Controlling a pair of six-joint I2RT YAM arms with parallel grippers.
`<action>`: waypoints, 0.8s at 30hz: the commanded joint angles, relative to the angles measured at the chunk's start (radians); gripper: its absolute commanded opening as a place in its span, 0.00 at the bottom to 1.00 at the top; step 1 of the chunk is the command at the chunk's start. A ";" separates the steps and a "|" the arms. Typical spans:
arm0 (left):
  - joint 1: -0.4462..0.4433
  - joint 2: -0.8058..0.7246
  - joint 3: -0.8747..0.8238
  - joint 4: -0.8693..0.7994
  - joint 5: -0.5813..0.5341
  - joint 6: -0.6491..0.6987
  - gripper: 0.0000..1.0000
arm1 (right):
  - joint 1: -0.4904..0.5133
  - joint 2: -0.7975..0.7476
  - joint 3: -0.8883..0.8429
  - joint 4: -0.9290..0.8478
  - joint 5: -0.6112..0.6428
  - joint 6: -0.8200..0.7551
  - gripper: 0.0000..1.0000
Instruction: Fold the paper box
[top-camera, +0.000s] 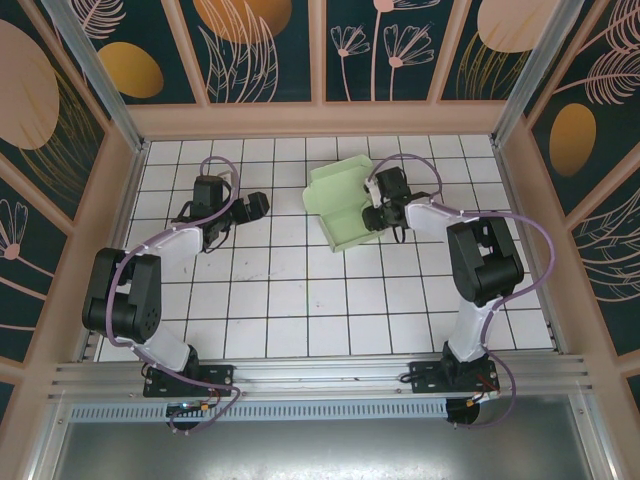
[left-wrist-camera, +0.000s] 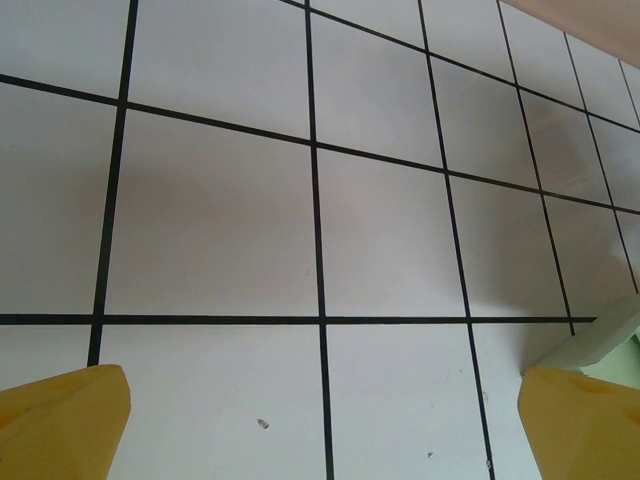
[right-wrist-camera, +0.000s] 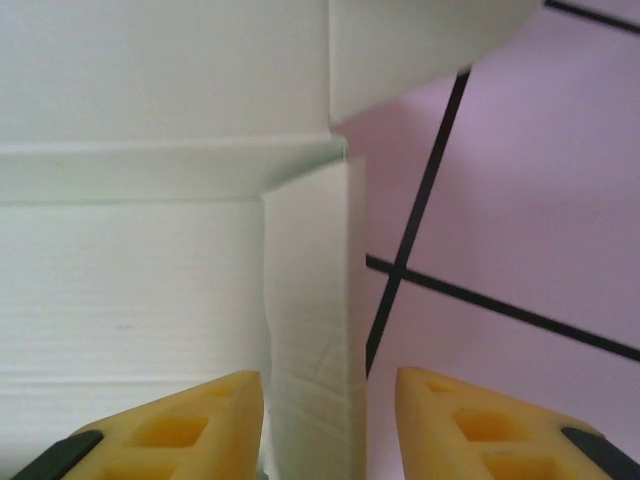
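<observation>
The paper box (top-camera: 338, 205) is a pale mint-green card piece lying partly folded on the tiled floor at the back centre, with some flaps raised. My right gripper (top-camera: 373, 207) is at its right edge. In the right wrist view the yellow fingers (right-wrist-camera: 190, 425) stand open astride an upright flap (right-wrist-camera: 310, 300). The flap lies close to the left finger, with a gap to the right one. My left gripper (top-camera: 257, 206) hovers over bare tiles left of the box. Its fingertips (left-wrist-camera: 60, 420) are wide apart and hold nothing. A corner of the box (left-wrist-camera: 598, 345) shows by its right finger.
White tiles with black grid lines (top-camera: 300, 300) cover the floor. A wooden frame with patterned wall panels (top-camera: 320, 118) encloses the cell. Both arm bases sit on the metal rail (top-camera: 320, 375) at the near edge.
</observation>
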 joint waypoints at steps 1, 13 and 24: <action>-0.006 -0.015 -0.014 0.024 -0.016 0.025 0.99 | -0.007 0.001 0.045 -0.004 -0.036 0.007 0.40; -0.006 -0.015 -0.019 0.024 -0.018 0.027 0.98 | -0.027 0.067 0.071 -0.015 -0.043 0.012 0.26; -0.006 0.002 -0.013 0.043 0.006 0.011 0.99 | -0.012 0.062 0.061 -0.027 0.015 -0.001 0.03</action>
